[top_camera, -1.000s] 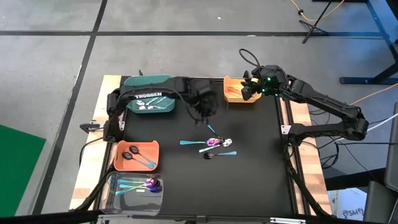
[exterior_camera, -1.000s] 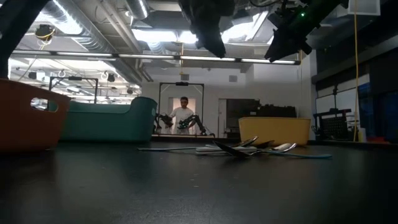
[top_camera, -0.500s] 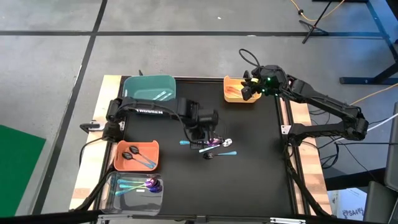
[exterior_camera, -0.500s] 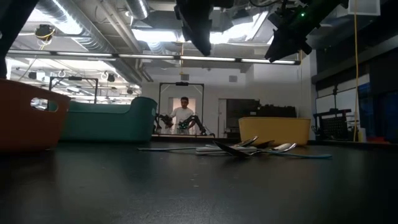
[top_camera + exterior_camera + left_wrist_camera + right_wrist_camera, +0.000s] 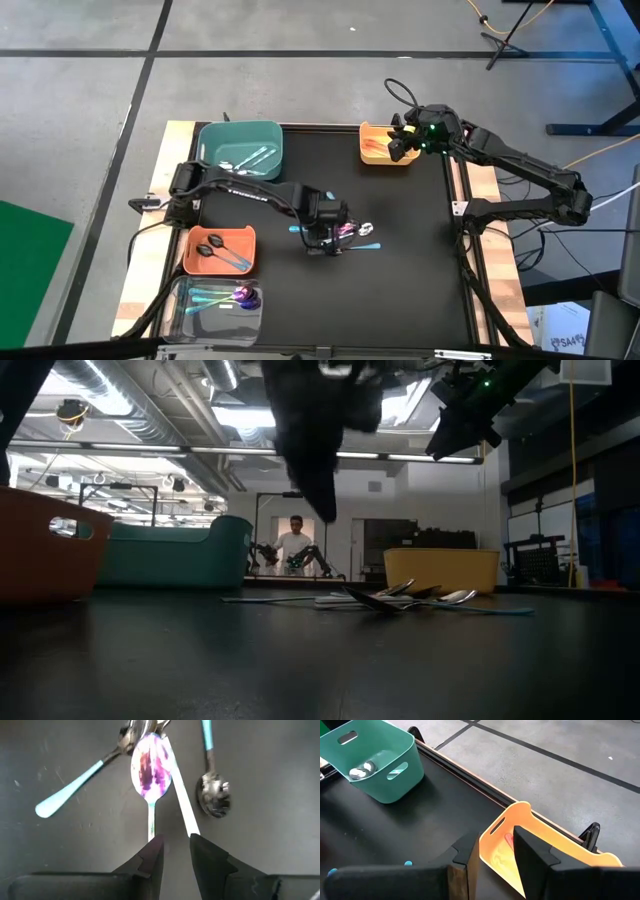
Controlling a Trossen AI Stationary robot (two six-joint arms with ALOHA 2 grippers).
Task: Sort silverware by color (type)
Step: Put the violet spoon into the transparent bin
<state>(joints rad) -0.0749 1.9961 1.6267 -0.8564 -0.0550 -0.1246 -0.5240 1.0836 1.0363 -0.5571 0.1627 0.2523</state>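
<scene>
Left end effector [image 5: 172, 852] of mine hangs low over the small heap of spoons at the middle of the table [image 5: 420, 290], fingers parted with a narrow gap and nothing between them. Directly ahead lies the iridescent purple spoon [image 5: 149, 770], bowl up, its thin handle running toward my fingers; a bare silver handle [image 5: 182, 805] crosses beside it, a teal-handled spoon [image 5: 75, 785] angles off one side and a dark spoon [image 5: 214, 800] with a teal handle lies apart on the other.

I judge these pieces light, stiff and slick, lying flat on the mat, so the fingertips must straddle the purple handle near its neck and close squarely or it will skate away. The crossing silver handle touches it and may drag along.

Open mat surrounds the heap. The teal bin [image 5: 240, 150] sits far left, the orange bin [image 5: 220, 250] and clear bin [image 5: 215, 305] near left. My right end effector [image 5: 403, 143] waits, parted and empty, over the yellow-orange bin [image 5: 383, 152] at the far right.
</scene>
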